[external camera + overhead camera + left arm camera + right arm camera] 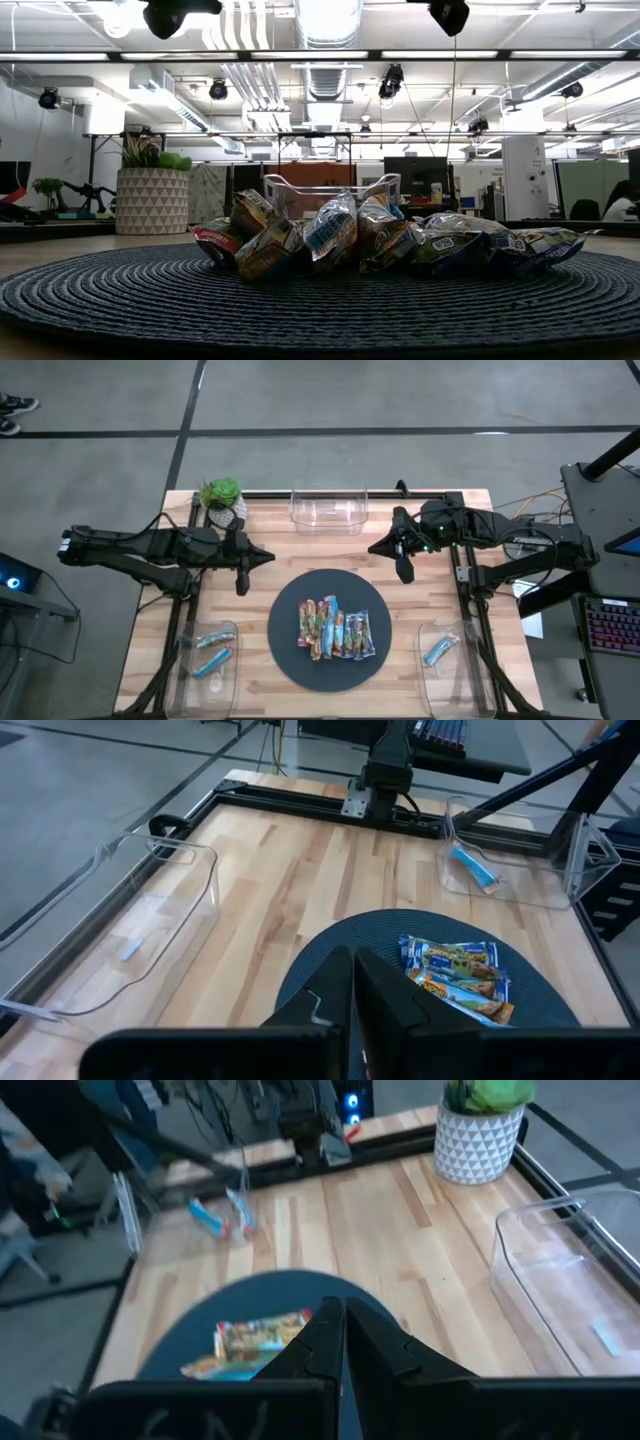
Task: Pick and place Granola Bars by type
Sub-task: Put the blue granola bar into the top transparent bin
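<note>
On the round mat [290, 650], granola bars [335, 628] lay clustered at centre. Left pincer [242, 586] and right pincer [405, 572] hovered beyond its rim, both pressed together, empty. Advised: spread fingers, isolate 1 edge bar.

A grey concrete floor [400, 390] crossed by dark lines is seen; ceiling ducts [325, 25] and striplights hang overhead.

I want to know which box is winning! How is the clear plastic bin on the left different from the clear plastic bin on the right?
The left clear plastic bin holds two blue wrapped bars; the right clear plastic bin holds one blue wrapped bar. The left bin sits at the table's left front corner, the right bin at its right front corner. Both are see-through, holding only blue bars.
</note>
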{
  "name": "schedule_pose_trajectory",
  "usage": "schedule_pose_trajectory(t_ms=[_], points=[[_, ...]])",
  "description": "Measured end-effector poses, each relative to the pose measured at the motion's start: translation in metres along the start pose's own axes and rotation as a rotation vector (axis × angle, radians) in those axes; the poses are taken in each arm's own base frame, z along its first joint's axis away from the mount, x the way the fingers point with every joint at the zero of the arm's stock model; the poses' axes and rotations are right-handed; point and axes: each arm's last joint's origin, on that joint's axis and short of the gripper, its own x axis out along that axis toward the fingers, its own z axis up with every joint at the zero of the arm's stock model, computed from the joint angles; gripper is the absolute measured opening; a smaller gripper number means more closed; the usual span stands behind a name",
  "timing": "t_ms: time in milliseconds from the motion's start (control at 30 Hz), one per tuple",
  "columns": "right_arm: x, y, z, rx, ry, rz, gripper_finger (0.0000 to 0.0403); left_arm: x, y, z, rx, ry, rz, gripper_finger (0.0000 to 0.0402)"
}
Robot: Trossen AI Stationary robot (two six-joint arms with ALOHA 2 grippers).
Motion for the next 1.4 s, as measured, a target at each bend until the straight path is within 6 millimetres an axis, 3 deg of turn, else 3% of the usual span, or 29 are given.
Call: schedule_pose_trajectory(t_ms=[400,900,1400], points=[[0.000,0.010,0.007,-0.002,-0.083,0.053,0.0008,0.000,0.000,0.000,-0.037,0.001,0.000,0.0000],[0.000,0.044,0.012,0.050,-0.169,0.221,0.0008,0.000,-0.001,0.001,-0.042,-0.012,-0.012,0.0000],[0.024,0.078,0.013,0.065,-0.214,0.360,0.0008,0.000,-0.001,0.002,-0.044,-0.016,-0.019,0.0000]])
